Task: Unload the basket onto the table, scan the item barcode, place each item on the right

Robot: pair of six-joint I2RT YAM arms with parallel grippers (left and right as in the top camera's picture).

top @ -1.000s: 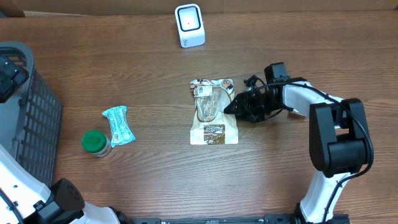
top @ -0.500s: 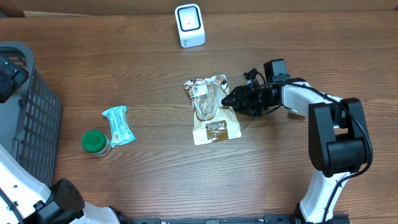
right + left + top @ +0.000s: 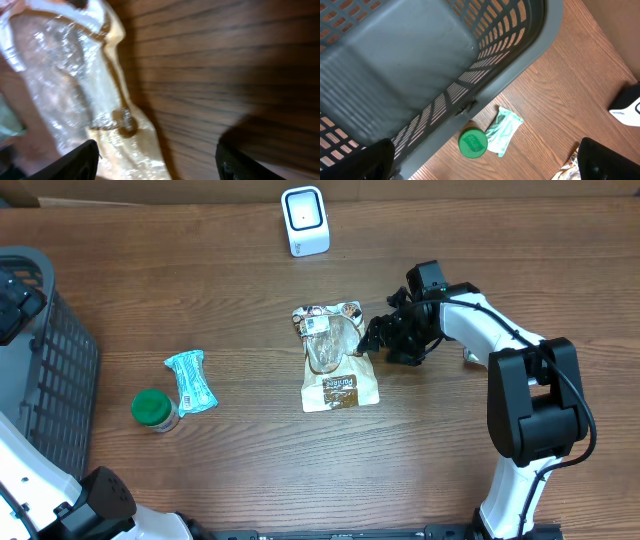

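Slippage is the likeliest trouble here: the right gripper (image 3: 374, 342) sits low at the right edge of the snack pouch (image 3: 340, 360), and a pinch on that thin, crinkly film alone could slide off, or could drag the pouch across the wooden table (image 3: 480, 470) rather than lift it. A grip that lands over the small white label near the pouch's top end could also hide whatever code is printed there; whether that label carries the barcode is too small to tell.

The jaws of the right gripper are spread apart, not pinching anything. In the right wrist view the two dark fingertips (image 3: 75, 162) frame the bottom of the picture, with the pouch's pale, glossy edge lying flat on the wood by the left one. Contact between finger and film cannot be made out.

Outward from there, the pouch lies flat near the table's middle, not far from the white barcode scanner (image 3: 305, 220) standing at the far edge. That leaves a short carry, during which a floppy pouch could fold and turn its code away. To the left lie a teal packet (image 3: 190, 382) and a green-lidded jar (image 3: 152, 409), just beside each other. The left gripper (image 3: 490, 159) hangs over the grey basket (image 3: 420, 65) with its jaws wide and empty.
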